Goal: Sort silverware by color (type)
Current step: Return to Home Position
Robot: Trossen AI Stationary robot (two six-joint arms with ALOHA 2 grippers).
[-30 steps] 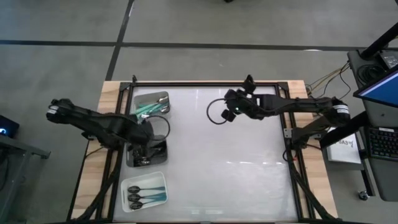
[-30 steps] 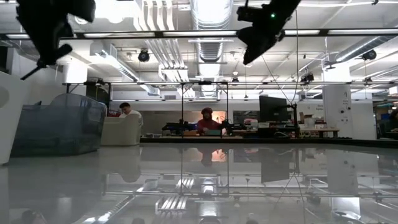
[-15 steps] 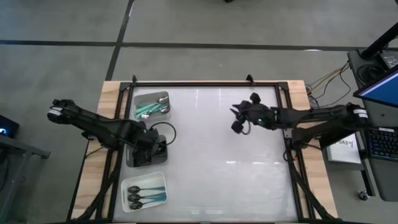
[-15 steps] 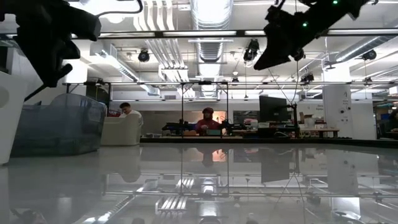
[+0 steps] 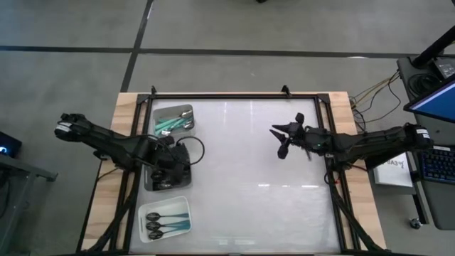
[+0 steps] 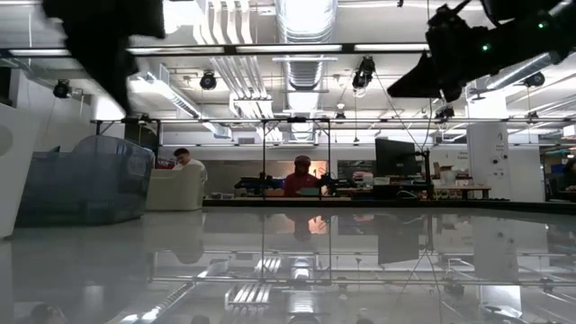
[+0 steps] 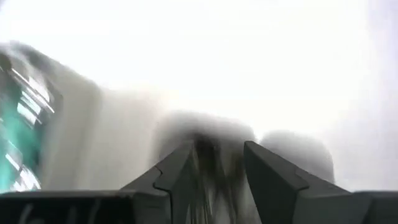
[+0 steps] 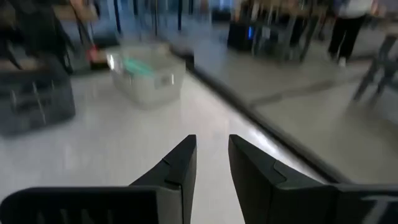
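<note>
Along the left edge of the glossy white table [image 5: 249, 171] we see three trays in a row. Teal-handled spoons [image 5: 169, 123] lie in the silver tray [image 5: 186, 110], and more spoons [image 5: 162, 225] lie in the white tray [image 5: 146, 208]. The left gripper [image 7: 217, 155] hangs over the dark tray [image 5: 152, 183] between them, fingers parted. The right gripper [image 8: 211, 146] hovers above the table's right side, fingers slightly apart, grasping nothing. Beyond the mirror-like top, a person [image 6: 299, 171] sits under a ceiling duct [image 6: 304, 22].
</note>
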